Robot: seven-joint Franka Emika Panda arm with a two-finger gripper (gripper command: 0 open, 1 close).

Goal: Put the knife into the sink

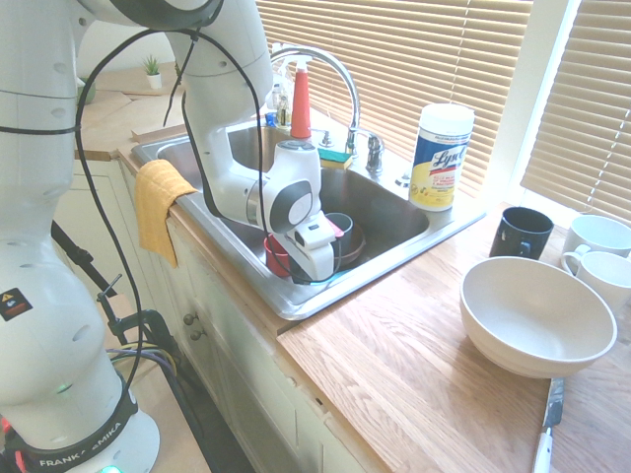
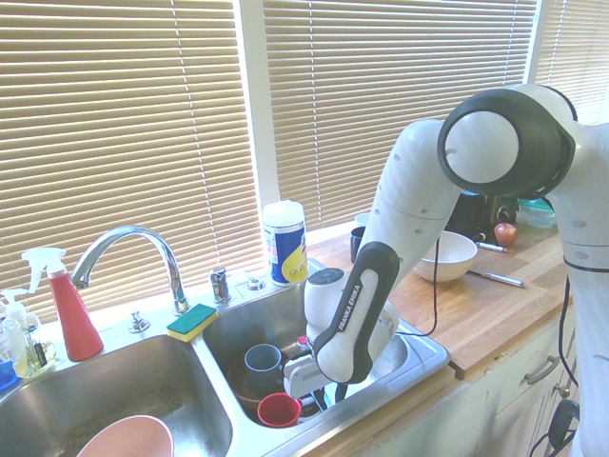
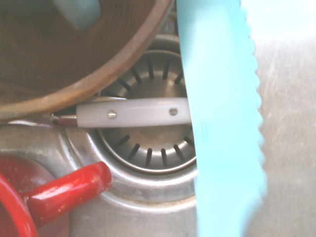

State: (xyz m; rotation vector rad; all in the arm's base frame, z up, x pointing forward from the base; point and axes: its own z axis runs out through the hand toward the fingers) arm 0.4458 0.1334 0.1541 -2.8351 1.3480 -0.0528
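The steel double sink (image 1: pixel 434 236) is set into the wooden counter. My gripper (image 1: pixel 317 274) is deep in its right basin, beside a red cup (image 1: pixel 276 258), and the hand hides its tip in the first outside view only. The turquoise knife (image 3: pixel 222 123), serrated along one edge, shows in the wrist view. It runs the whole height of that picture, close over the drain (image 3: pixel 148 148). No outside view shows whether it is held.
The right basin also holds a brown bowl (image 3: pixel 74 49), a grey cup (image 2: pixel 262 362) and a white-handled utensil (image 3: pixel 133 112) across the drain. A wipes canister (image 1: pixel 441 158), black mug (image 1: pixel 522 232), big white bowl (image 1: pixel 535 315) and metal knife (image 1: pixel 548 424) are on the counter. The faucet (image 1: pixel 325 64) arches behind.
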